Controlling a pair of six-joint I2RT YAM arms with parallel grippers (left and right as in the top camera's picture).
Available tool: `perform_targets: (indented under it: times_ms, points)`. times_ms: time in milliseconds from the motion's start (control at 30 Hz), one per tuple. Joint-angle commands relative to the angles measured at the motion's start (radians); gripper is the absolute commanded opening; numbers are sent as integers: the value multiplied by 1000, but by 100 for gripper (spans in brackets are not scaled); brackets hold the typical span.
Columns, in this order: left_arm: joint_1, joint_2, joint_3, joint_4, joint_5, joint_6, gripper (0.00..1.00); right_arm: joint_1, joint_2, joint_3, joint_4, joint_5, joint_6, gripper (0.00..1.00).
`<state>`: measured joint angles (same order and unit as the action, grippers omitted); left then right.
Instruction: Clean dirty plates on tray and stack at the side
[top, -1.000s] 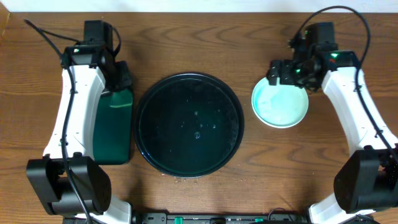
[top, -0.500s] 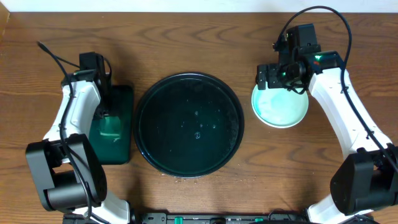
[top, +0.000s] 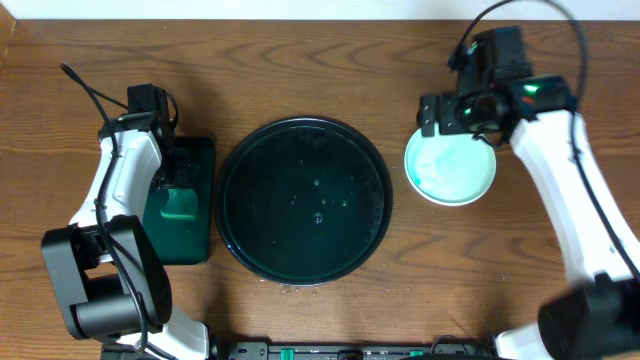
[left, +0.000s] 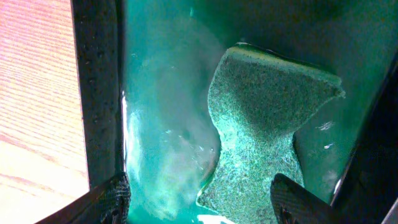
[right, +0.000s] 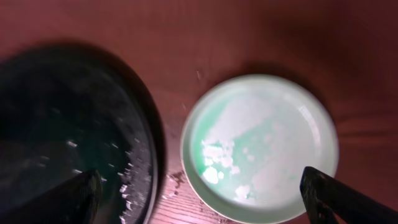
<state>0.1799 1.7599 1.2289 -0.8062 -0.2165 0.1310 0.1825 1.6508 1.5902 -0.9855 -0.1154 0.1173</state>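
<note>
The round black tray (top: 300, 165) lies mid-table, wet, holding only droplets; its rim also shows in the right wrist view (right: 146, 155). To its right on the wood rests a pale mint plate (top: 452, 170) (right: 261, 146) with whitish wet streaks; I cannot tell whether others lie under it. My right gripper (top: 440, 118) (right: 202, 199) hovers open above the plate's far-left edge, holding nothing. My left gripper (top: 178, 175) (left: 202, 202) stands open over a green sponge (left: 261, 124) (top: 181, 206), its fingers apart from it.
The sponge lies in a dark green rectangular tray (top: 195, 235) (left: 155, 93) left of the black tray, with wet film around it. Bare wooden table surrounds everything. The arm bases stand at the front corners.
My left gripper has opened and let go of the sponge, which now lies in the green tray. My right arm has shifted slightly upward above the plate.
</note>
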Motion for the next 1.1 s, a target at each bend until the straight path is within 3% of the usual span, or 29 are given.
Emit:
perform_targets:
  times_ms: [0, 133, 400, 633, 767, 933, 967, 1067]
  points:
    - [5, 2, 1, -3, -16, 7, 73, 8, -166, 58, -7, 3, -14, 99]
    - [5, 2, 1, -3, -16, 7, 73, 8, -290, 58, -6, 6, -19, 99]
    - [5, 2, 1, -3, -16, 7, 73, 6, -467, 55, -122, 302, -115, 99]
    - [5, 2, 1, -3, -16, 7, 73, -5, -588, -51, -89, 328, -156, 99]
    - [5, 2, 1, -3, -16, 7, 73, -19, -707, -309, 154, 280, -220, 99]
    - [5, 2, 1, -3, -16, 7, 73, -70, -988, -807, 550, 97, -352, 99]
    - [5, 2, 1, -3, -16, 7, 73, -113, -1118, -994, 693, 50, -351, 99]
    - [5, 2, 1, -3, -16, 7, 73, -129, -1242, -1157, 827, 31, -351, 99]
